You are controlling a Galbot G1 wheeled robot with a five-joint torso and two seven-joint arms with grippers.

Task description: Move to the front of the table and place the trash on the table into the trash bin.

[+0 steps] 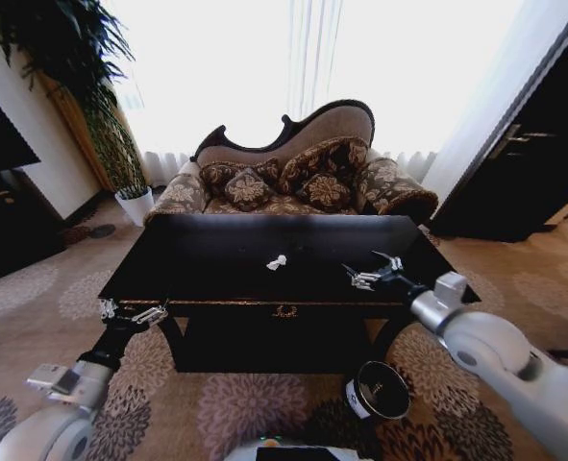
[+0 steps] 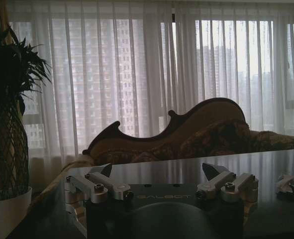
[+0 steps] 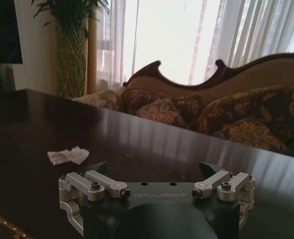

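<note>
Trash wad (image 1: 277, 261) on table (image 1: 207, 259), right gripper (image 1: 368, 271) fingers apart nearby.

1. Daylight pours through the sheer curtains (image 1: 312, 67) behind the sofa (image 1: 293, 173); in the head view the window is blown out to white.
2. The backlight leaves the sofa, the plant (image 2: 10, 114) and the near foreground dim.
3. The glossy black desk (image 1: 216, 259) mirrors the window as pale vertical streaks.
4. The head view bows outward at its edges, bending walls and door frames.
</note>
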